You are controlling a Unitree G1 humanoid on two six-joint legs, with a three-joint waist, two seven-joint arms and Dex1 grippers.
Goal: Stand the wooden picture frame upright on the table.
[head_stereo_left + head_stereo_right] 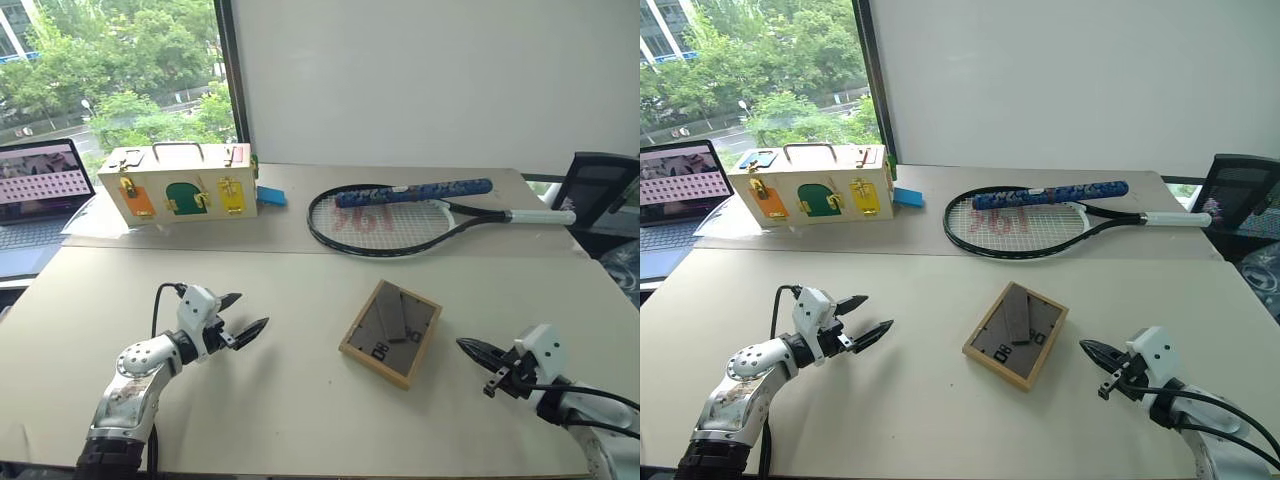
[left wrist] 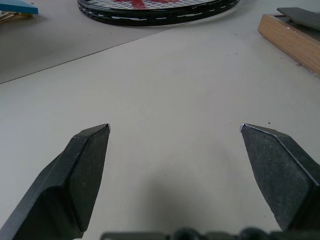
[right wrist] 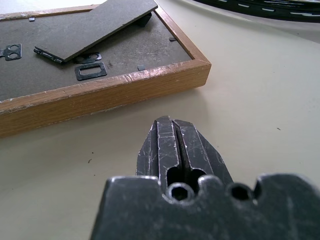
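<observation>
The wooden picture frame (image 1: pixel 391 332) lies flat and face down on the beige table (image 1: pixel 300 400), its dark back and folded easel stand up. In the right wrist view the frame (image 3: pixel 100 90) lies just beyond my fingertips, apart from them. My right gripper (image 1: pixel 466 347) is shut and empty, a short way right of the frame. My left gripper (image 1: pixel 245 316) stands open and empty over bare table, well to the left of the frame, which shows as a corner (image 2: pixel 292 42) in the left wrist view.
A tennis racket (image 1: pixel 400 215) lies at the back right of the table. A pale latch box with coloured doors (image 1: pixel 180 185) stands at the back left beside a small blue block (image 1: pixel 271 196). A laptop (image 1: pixel 40 185) sits far left, a dark chair (image 1: pixel 600 195) far right.
</observation>
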